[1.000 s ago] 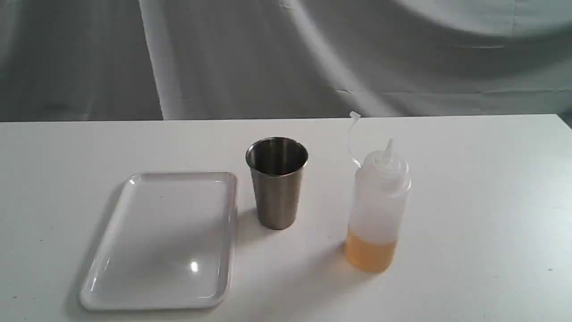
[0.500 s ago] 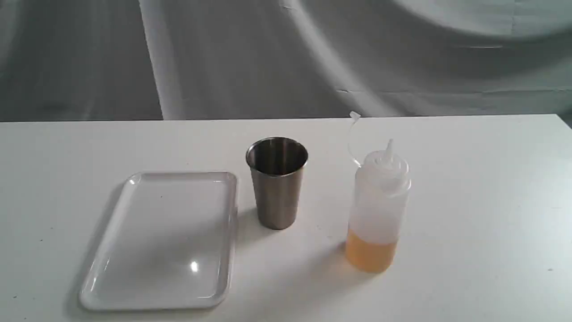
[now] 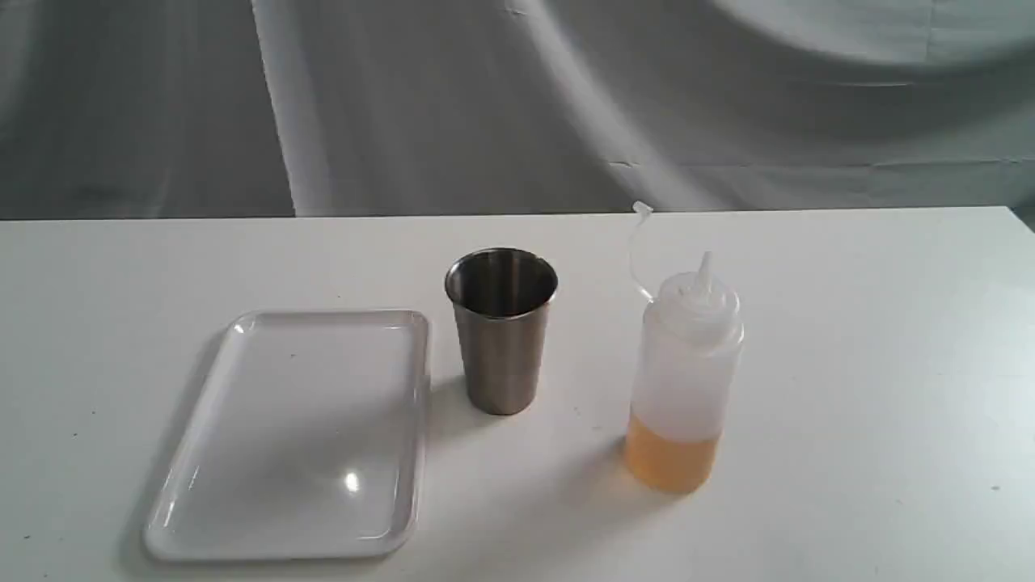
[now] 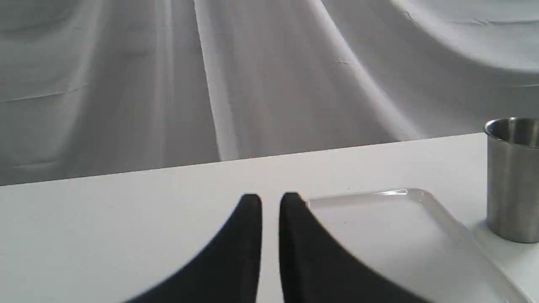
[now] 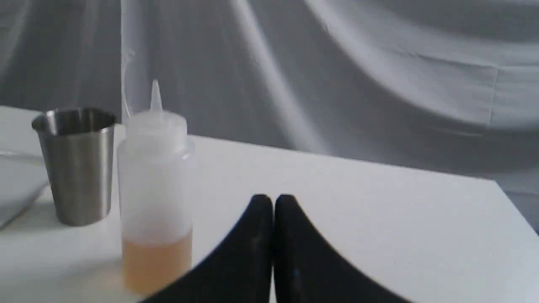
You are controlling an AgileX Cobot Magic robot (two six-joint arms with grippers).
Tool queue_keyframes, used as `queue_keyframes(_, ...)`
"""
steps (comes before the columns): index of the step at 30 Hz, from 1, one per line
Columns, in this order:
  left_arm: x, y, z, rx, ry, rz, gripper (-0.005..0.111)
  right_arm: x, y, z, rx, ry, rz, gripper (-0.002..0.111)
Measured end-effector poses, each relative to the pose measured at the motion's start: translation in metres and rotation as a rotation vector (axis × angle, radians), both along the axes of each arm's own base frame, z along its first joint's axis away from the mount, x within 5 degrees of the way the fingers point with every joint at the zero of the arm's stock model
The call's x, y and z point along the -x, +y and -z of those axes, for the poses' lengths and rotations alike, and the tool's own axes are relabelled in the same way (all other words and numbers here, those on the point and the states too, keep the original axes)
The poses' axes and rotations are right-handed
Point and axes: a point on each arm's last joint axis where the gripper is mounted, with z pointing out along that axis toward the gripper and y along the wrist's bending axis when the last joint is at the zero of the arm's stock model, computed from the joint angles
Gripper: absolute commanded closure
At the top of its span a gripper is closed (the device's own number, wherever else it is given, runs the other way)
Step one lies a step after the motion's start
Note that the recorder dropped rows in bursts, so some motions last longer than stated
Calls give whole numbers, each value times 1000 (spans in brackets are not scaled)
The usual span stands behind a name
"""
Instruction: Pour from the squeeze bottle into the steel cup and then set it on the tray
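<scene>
The squeeze bottle (image 3: pixel 683 380) stands upright right of centre on the white table, with amber liquid in its bottom part and its cap strap sticking up. Left of it stands the steel cup (image 3: pixel 501 339), upright, and the tray (image 3: pixel 299 428) lies flat further left. Neither gripper shows in the exterior view. In the left wrist view my left gripper (image 4: pixel 270 200) hovers at the tray's (image 4: pixel 400 235) edge, its black fingers nearly together and holding nothing, the cup (image 4: pixel 511 181) off to one side. My right gripper (image 5: pixel 273 200) is shut and empty, short of the bottle (image 5: pixel 156 189) and cup (image 5: pixel 78 168).
A grey draped cloth (image 3: pixel 517 105) hangs behind the table's far edge (image 3: pixel 517 215). The table's right corner (image 5: pixel 497 182) shows in the right wrist view. Bare white tabletop (image 3: pixel 873 364) lies to the right of the bottle.
</scene>
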Motion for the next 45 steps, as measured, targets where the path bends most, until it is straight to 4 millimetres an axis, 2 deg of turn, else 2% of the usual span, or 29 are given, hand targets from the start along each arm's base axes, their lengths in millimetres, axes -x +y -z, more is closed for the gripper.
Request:
queue_keyframes(5, 0, 0, 0, 0, 0, 0, 98, 2, 0, -38, -4, -16, 0, 108)
queue_keyframes(9, 0, 0, 0, 0, 0, 0, 98, -4, 0, -66, -4, 17, 0, 108)
queue_keyframes(15, 0, 0, 0, 0, 0, 0, 98, -30, 0, -100, -13, 76, -2, 108)
queue_keyframes(21, 0, 0, 0, 0, 0, 0, 98, -66, 6, -113, -42, 154, -48, 108)
queue_keyframes(25, 0, 0, 0, 0, 0, 0, 98, -90, 22, -109, -37, 185, -145, 108)
queue_keyframes(28, 0, 0, 0, 0, 0, 0, 98, -109, 37, -98, -34, 232, -213, 108)
queue_keyframes(33, 0, 0, 0, 0, 0, 0, 98, -142, 63, -69, -16, 330, -294, 108)
queue_keyframes(36, 0, 0, 0, 0, 0, 0, 98, -155, 72, -53, -7, 380, -310, 108)
queue_keyframes(40, 0, 0, 0, 0, 0, 0, 98, -165, 76, -33, -5, 397, -310, 108)
queue_keyframes(45, 0, 0, 0, 0, 0, 0, 98, -158, 73, -6, -16, 373, -298, 108)
